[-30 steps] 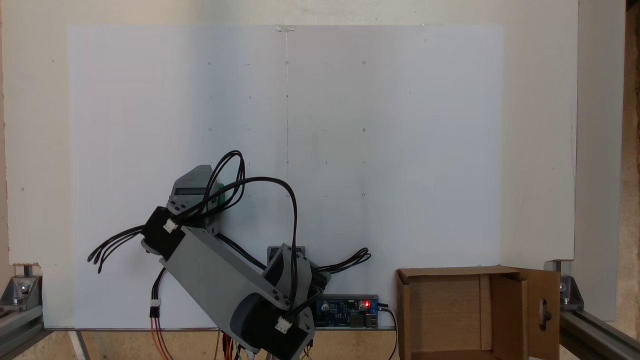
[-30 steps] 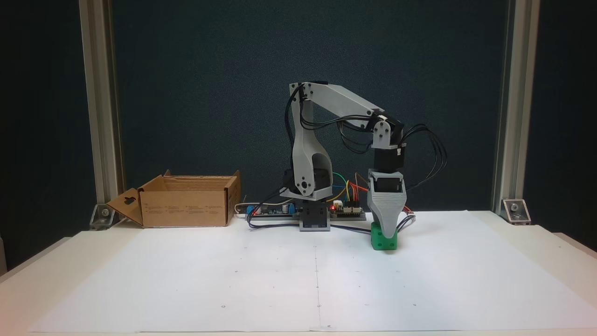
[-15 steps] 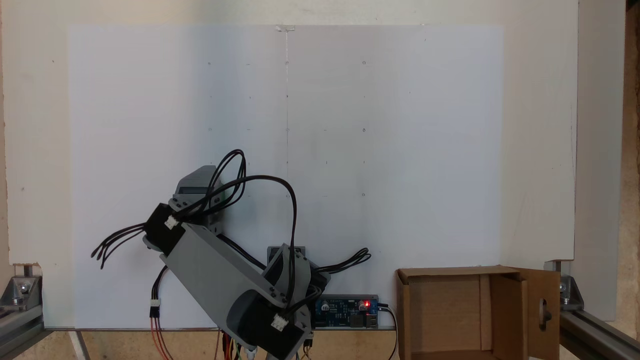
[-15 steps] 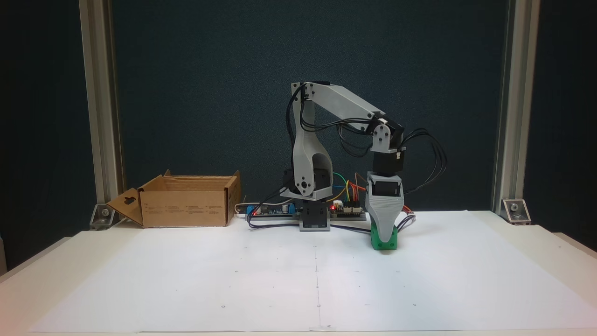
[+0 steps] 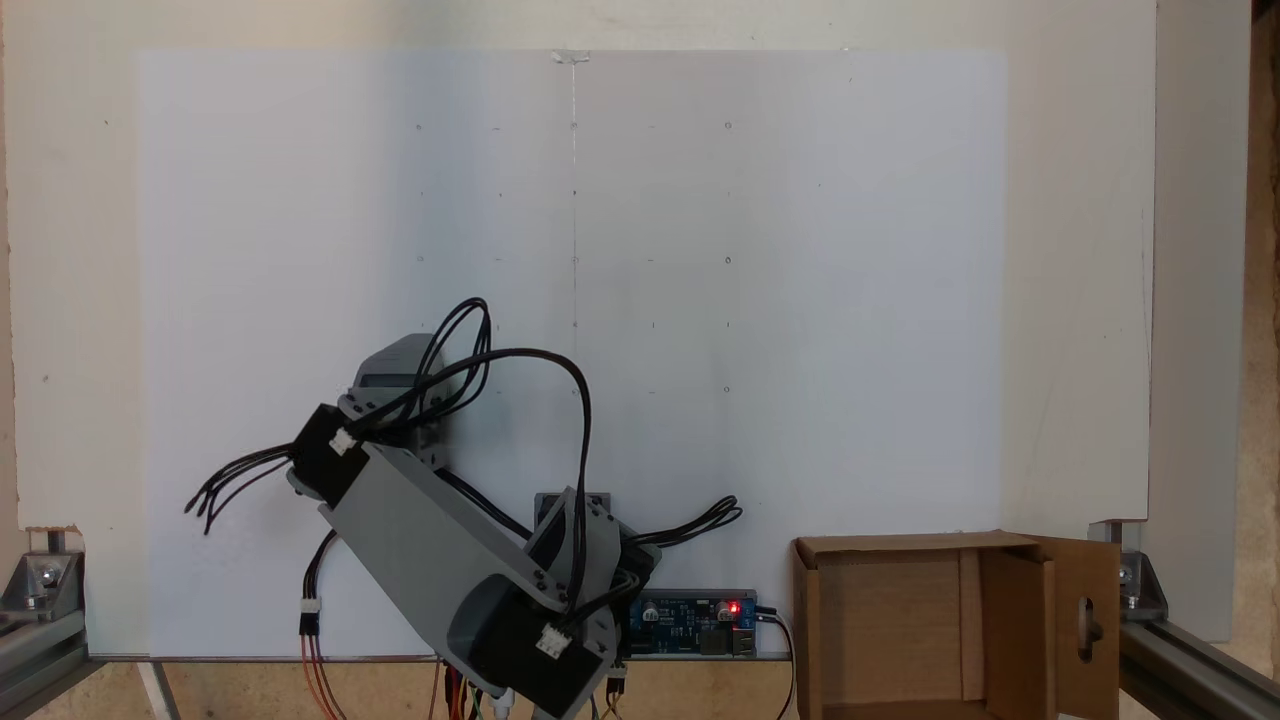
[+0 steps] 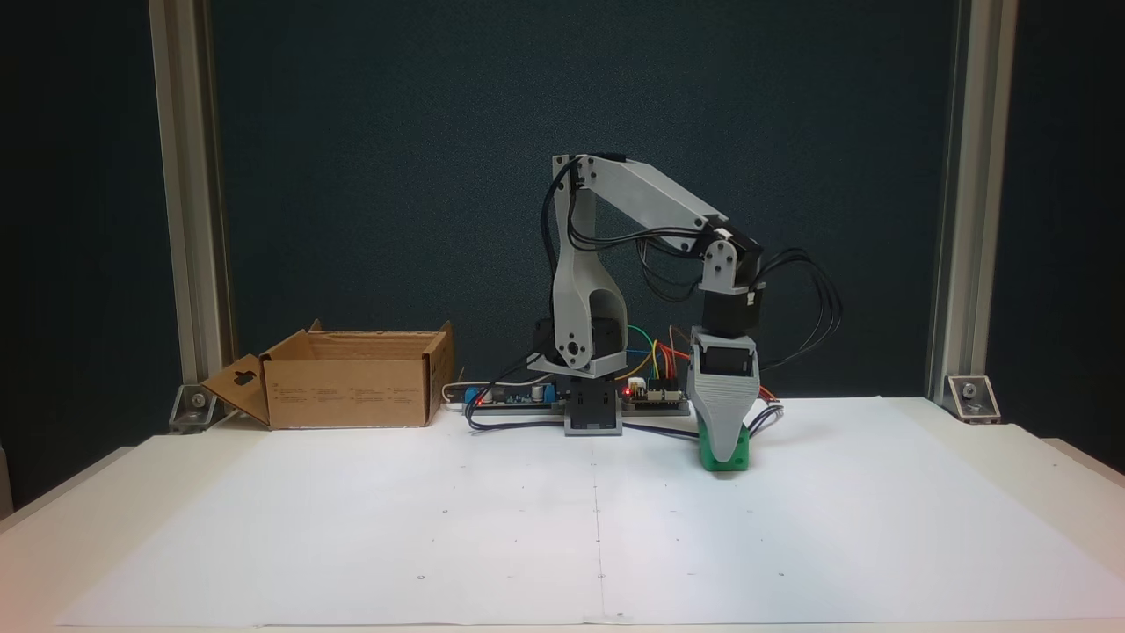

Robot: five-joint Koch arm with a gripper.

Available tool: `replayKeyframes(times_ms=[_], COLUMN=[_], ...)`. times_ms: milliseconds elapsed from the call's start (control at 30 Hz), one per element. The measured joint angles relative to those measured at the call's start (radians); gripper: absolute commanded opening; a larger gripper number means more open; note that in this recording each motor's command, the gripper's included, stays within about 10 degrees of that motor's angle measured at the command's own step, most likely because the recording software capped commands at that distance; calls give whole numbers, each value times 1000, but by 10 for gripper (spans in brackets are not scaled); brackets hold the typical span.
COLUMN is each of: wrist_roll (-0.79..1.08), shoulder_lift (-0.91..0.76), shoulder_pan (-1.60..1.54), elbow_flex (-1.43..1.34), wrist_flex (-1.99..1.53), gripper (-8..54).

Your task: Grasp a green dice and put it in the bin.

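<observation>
The green dice [image 6: 741, 456] sits on the white paper, right of the arm's base in a fixed view. My grey gripper [image 6: 725, 458] points straight down over it. One jaw hangs in front of the dice's middle with its tip near the paper, and the other jaw is hidden behind. From above, the gripper [image 5: 398, 368] and its cables cover the dice. The bin [image 6: 347, 392], an open brown cardboard box with a keyhole flap, stands far to the left by the frame post; from above the bin [image 5: 1085, 600] is at the lower right.
The arm's base and a circuit board with a red light [image 6: 655, 400] sit at the back edge of the paper sheet [image 6: 527, 527]. Black cables [image 6: 817, 299] loop beside the wrist. Aluminium posts [image 6: 189, 220] stand at both back corners.
The gripper has sunk lower over the dice, its front jaw now covering more of the green face. From above, the green edge beside the gripper has vanished.
</observation>
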State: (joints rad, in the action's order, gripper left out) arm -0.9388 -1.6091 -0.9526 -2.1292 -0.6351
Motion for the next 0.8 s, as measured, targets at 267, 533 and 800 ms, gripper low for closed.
replayKeyframes(times_ms=[267,533,800], wrist_roll=[0,0,0], shoulder_lift=[17,21,21], shoulder_pan=[0,9,37], elbow_flex=[0,0,0], wrist_flex=[17,17,17], gripper=[382,332,308])
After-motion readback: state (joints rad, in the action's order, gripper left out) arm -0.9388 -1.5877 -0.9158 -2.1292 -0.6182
